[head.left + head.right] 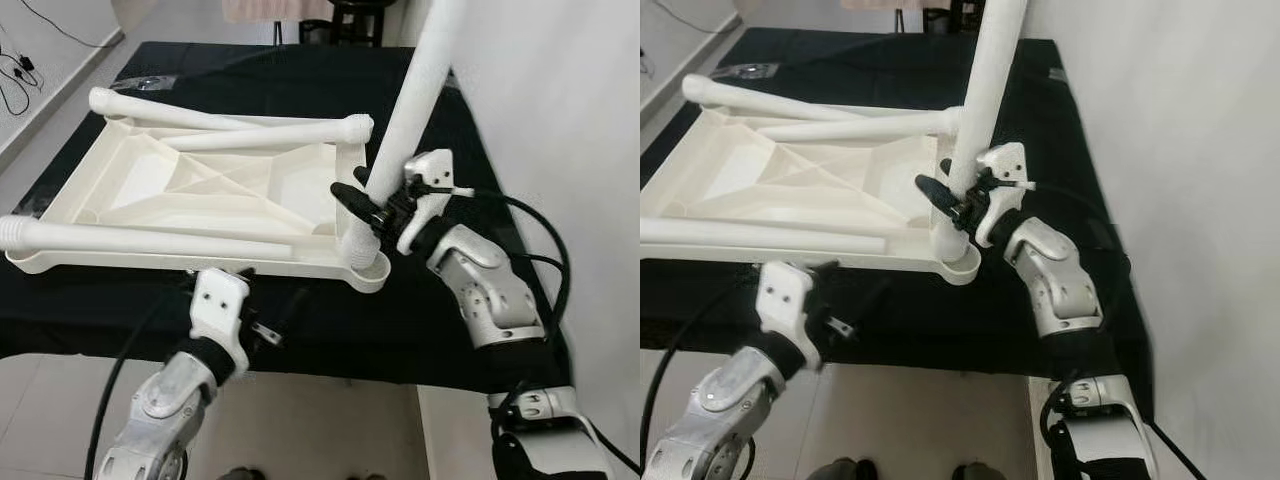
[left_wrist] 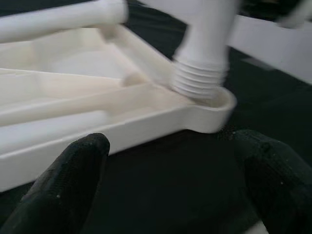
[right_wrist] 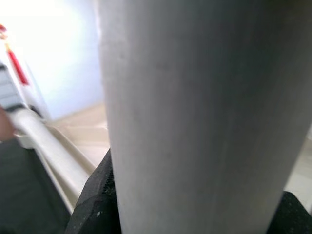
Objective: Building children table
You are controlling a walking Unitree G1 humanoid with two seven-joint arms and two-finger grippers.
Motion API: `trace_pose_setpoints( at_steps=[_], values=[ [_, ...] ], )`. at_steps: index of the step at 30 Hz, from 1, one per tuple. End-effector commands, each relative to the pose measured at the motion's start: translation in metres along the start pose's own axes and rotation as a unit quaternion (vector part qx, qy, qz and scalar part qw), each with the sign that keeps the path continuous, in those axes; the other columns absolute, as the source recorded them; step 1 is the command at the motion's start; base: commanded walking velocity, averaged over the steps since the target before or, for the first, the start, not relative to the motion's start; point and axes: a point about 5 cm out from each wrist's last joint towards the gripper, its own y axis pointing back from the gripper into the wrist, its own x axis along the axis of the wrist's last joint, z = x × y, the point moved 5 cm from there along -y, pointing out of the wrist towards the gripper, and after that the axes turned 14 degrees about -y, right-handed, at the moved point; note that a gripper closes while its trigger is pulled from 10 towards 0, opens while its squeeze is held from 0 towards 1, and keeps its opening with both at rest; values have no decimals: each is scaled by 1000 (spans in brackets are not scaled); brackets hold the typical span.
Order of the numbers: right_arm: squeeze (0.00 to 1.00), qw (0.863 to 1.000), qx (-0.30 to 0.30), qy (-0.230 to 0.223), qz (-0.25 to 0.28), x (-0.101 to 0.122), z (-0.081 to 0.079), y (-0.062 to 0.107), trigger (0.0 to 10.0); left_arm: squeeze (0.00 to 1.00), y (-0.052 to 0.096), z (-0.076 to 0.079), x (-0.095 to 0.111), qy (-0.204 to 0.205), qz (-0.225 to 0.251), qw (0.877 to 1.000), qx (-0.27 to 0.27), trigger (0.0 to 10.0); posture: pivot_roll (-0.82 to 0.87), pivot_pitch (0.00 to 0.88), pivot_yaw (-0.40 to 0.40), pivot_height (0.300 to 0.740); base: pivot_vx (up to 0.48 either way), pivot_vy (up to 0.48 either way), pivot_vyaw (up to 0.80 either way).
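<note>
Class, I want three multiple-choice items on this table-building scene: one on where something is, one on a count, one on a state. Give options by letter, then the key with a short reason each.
1. Where does the upright leg meet the tabletop?
A. At the near corner on the robot's right
B. At the far left corner
C. In the middle of the top

2. How many legs lie flat on the tabletop?
A. One
B. Three
C. Five

3. What is the right hand doing?
A. Hanging idle
B. Gripping the upright leg
C. Resting open on the cloth

Key:
1 A: the leg's threaded end sits in the socket at that corner.
2 B: three lie across the upturned top, the nearest at.
3 B: its fingers close round the leg above the socket, while the left hand hovers open by the near edge.
</note>
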Motion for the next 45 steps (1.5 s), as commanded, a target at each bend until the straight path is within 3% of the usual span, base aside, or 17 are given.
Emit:
trace_pose_setpoints(
  at_steps=[1, 9, 13, 19, 24, 45],
  values=[
    [0, 1000, 23, -7, 12, 6, 2, 5, 10000, 0, 3, 7, -3, -8, -7, 1000, -23, 10000, 29, 190, -57, 740, 0, 0, 0],
    [0, 997, 74, 7, 1, 11, -1, 7, 10000, 0, 8, 16, -5, -21, -9, 998, -52, 10000, 40, 202, -45, 740, 0, 0, 0],
    [0, 994, 102, 24, -29, 3, -3, -6, 10000, 0, 18, 28, -10, -1, -13, 996, -92, 10000, 60, 222, -33, 740, 0, 0, 0],
    [0, 991, 125, 30, -44, 4, -3, -11, 10000, 0, 24, 33, -8, 4, -12, 993, -113, 10000, 82, 253, -27, 740, 0, 0, 0],
    [0, 978, 184, 43, -89, 4, -6, -5, 10000, 0, 34, 39, -5, 18, -16, 991, -129, 10000, 92, 293, -18, 740, 0, 0, 0],
    [0, 957, 257, 18, -130, 9, 1, 20, 10000, 0, 48, 44, 0, 31, -22, 988, -151, 10000, 111, 342, -2, 740, 0, 0, 0]
  ],
)
